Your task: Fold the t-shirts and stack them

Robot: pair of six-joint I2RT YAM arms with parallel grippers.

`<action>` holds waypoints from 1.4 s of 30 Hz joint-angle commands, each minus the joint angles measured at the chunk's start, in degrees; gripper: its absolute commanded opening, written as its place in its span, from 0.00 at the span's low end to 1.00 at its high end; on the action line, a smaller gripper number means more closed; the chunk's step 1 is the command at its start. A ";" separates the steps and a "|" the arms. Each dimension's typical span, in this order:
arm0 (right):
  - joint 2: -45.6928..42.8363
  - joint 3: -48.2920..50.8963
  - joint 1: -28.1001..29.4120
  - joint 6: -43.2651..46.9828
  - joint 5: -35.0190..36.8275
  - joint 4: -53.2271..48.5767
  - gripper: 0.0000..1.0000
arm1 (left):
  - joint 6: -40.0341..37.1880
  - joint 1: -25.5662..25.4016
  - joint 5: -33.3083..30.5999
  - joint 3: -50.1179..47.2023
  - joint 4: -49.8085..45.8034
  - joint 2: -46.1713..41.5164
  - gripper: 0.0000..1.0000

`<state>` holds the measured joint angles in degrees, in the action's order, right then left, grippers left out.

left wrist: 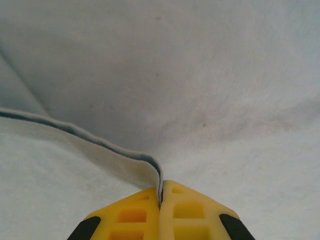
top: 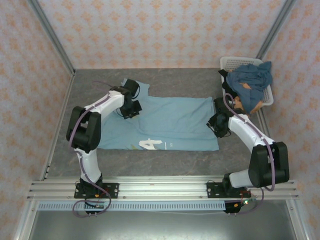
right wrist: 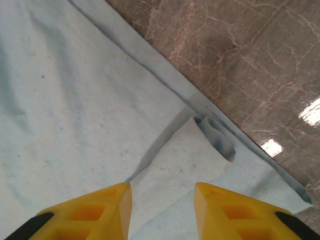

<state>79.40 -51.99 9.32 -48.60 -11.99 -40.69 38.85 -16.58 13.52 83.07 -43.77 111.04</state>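
The light sky-blue t-shirt (top: 170, 122) lies spread flat on the table, white letters near its front edge. My left gripper (top: 131, 107) is over its left part, near the back sleeve, and its yellow fingers (left wrist: 135, 217) are shut on the cloth of the shirt (left wrist: 100, 145), which is pulled up into a ridge. My right gripper (top: 218, 125) stands open over the shirt's right hem; a turned-over flap of cloth (right wrist: 192, 155) lies between its fingers (right wrist: 100, 212). The slate-blue t-shirt (top: 250, 79) and the orange-tan one (top: 253, 106) are heaped in the basket.
The white lattice basket (top: 235, 62) stands at the back right, against the wall. Bare grey marbled table (right wrist: 250, 55) runs just beyond the shirt's hem. Patterned walls enclose the table on three sides.
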 commanded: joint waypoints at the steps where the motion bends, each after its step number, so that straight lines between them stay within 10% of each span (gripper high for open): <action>1: 0.22 0.46 -0.27 -3.61 1.41 -2.00 0.42 | -4.75 -0.86 -2.95 3.14 -4.87 1.83 0.00; 11: 0.59 8.46 -0.28 -12.11 -2.60 10.34 0.62 | -9.67 -2.14 -5.17 5.70 -2.62 4.21 0.04; 27: 5.27 6.88 -1.04 -13.04 -1.41 14.17 0.62 | -9.60 -2.14 -5.59 9.49 -3.75 6.69 0.03; 42: 12.24 -1.79 -2.64 -18.18 -0.56 11.77 0.35 | -9.84 -1.97 -6.54 15.49 -6.57 11.05 0.03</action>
<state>90.48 -51.51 6.96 -65.01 -14.61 -26.98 29.89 -18.44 9.45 96.23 -47.59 120.99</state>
